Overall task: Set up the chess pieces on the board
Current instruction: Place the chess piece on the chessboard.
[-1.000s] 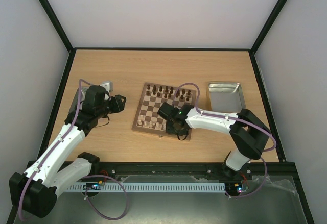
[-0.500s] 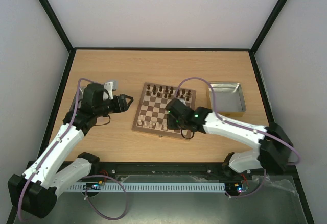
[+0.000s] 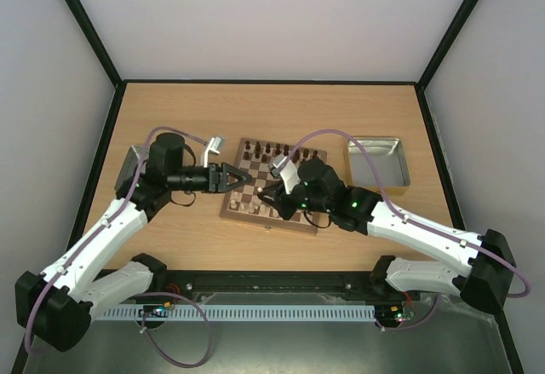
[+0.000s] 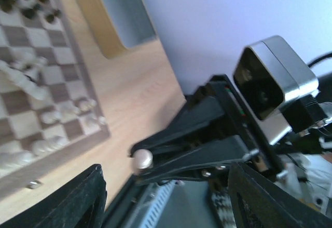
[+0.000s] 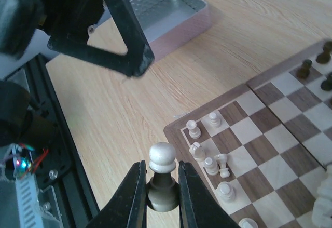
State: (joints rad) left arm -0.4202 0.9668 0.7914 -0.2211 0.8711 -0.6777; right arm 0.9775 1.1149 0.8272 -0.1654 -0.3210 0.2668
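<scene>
Pawn (image 5: 162,155) pinched in right pincer (image 5: 162,166) hangs near board (image 5: 270,150) edge.

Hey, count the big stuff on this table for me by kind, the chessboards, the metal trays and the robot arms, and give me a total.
Square wooden checkered chessboard: 1
Grey metal trays: 2, one at the left edge, one right of the board
White robot arms: 2, left arm and right arm
Total: 5
</scene>
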